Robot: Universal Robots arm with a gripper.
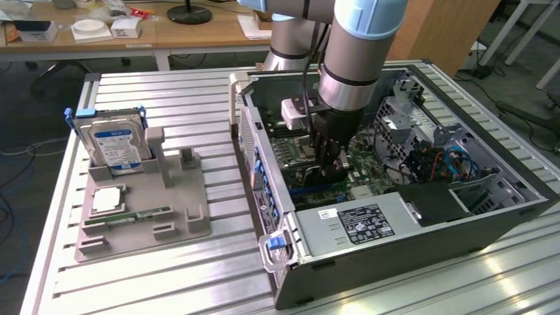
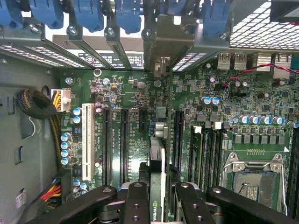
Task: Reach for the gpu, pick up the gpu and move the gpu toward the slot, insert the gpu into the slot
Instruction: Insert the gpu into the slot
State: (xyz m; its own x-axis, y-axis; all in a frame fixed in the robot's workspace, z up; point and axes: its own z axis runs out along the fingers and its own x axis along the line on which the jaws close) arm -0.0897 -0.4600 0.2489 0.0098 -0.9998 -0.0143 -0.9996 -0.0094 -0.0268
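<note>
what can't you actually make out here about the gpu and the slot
- Whether the gpu is seated in its slot: wrist view, the card is seen edge-on, its lower edge hidden by its own body.
- The gpu's near end: wrist view, covered by the fingers and cut by the frame edge.
- The gpu itself: exterior view, the gripper and arm block it inside the computer case.
- The case label text: exterior view, too small.

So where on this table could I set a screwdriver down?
Bare ribbed aluminium tabletop lies in front of the grey plastic parts holder, beside the open black computer case. Inside the case it is crowded: the hand holds the black gpu card over the motherboard.
</note>
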